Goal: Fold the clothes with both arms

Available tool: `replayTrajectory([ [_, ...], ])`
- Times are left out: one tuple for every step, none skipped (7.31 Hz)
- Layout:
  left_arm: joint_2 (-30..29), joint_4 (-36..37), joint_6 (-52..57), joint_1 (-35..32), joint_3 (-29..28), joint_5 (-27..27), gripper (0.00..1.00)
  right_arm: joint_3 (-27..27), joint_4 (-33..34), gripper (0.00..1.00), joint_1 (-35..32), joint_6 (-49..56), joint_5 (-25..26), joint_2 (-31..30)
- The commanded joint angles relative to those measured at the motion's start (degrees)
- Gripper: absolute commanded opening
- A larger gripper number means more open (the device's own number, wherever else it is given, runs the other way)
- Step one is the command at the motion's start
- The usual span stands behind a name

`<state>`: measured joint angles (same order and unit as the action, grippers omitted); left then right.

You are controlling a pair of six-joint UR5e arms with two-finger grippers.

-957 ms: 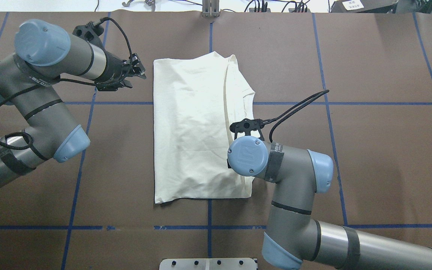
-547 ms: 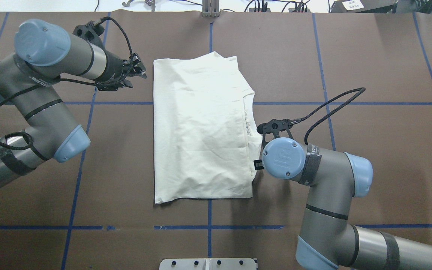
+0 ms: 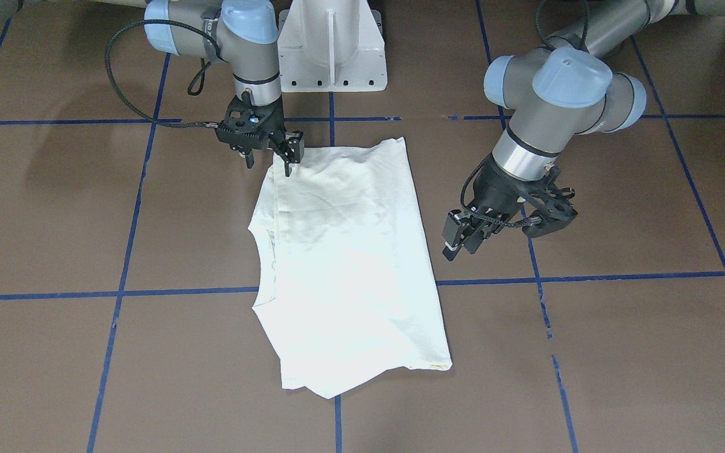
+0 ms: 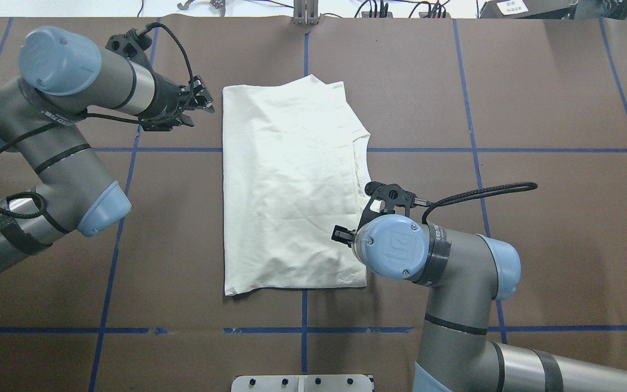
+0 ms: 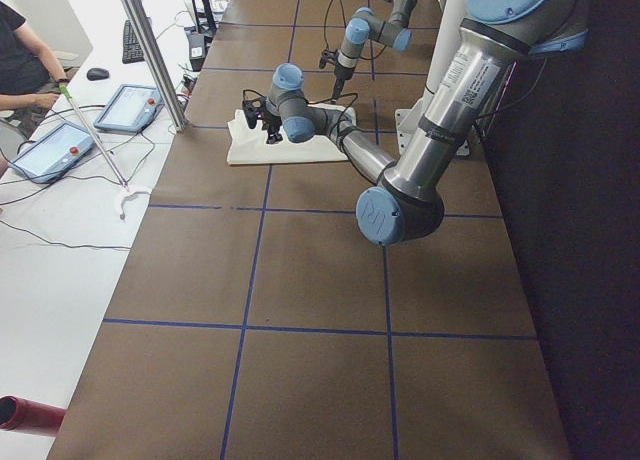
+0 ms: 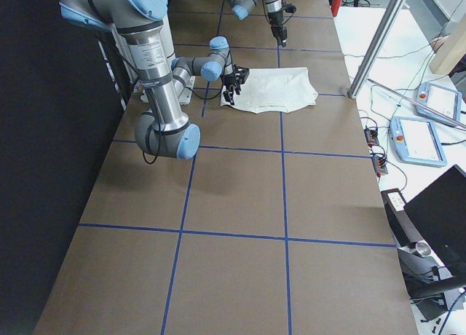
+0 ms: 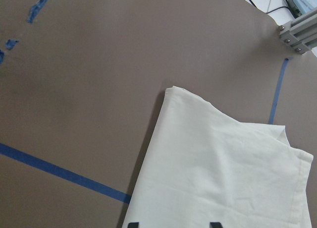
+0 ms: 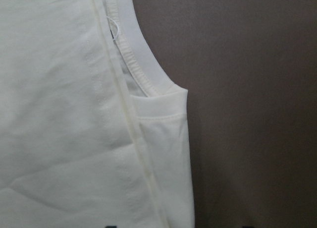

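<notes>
The cream shirt lies folded into a long rectangle in the middle of the table, plain side up, with no print showing. Its collar is at its right edge and also shows in the right wrist view. My left gripper is open and empty, above the table just left of the shirt's far left corner. It also shows in the front view. My right gripper is open and empty, just above the shirt's near right edge. From overhead only one of its fingers shows under the wrist.
The brown table carries a grid of blue tape lines. The white pedestal base stands at the robot's side. A metal plate sits at the near edge. Tablets and an operator are beyond the far edge.
The shirt's top layer now reaches further right and lies flat. My right arm swung out to the right, then came back over the shirt's near right corner. My left arm barely moved.
</notes>
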<state>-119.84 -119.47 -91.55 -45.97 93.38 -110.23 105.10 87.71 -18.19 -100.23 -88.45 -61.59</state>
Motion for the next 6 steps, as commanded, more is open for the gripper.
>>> replayTrajectory([
  [0.0, 0.1, 0.1, 0.0, 0.0, 0.0, 0.57, -1.0, -2.4, 0.7, 1.8, -10.5, 1.6, -0.1],
  [0.0, 0.1, 0.1, 0.0, 0.0, 0.0, 0.57, -1.3, -2.1, 0.7, 2.2, -11.6, 2.7, 0.0],
  [0.0, 0.0, 0.1, 0.0, 0.0, 0.0, 0.57, -2.2, -2.0, 0.7, 2.3, -11.7, 2.7, -0.3],
  [0.0, 0.0, 0.1, 0.0, 0.0, 0.0, 0.57, -2.9, -2.0, 0.7, 2.3, -11.7, 2.7, -0.2],
  [0.0, -0.1, 0.0, 0.0, 0.0, 0.0, 0.57, -3.0, -1.9, 0.7, 2.4, -11.7, 2.7, -0.3],
  [-0.1, -0.1, 0.0, 0.0, 0.0, 0.0, 0.57, -3.0, -1.8, 0.59, 2.4, -11.7, 2.7, -0.5],
])
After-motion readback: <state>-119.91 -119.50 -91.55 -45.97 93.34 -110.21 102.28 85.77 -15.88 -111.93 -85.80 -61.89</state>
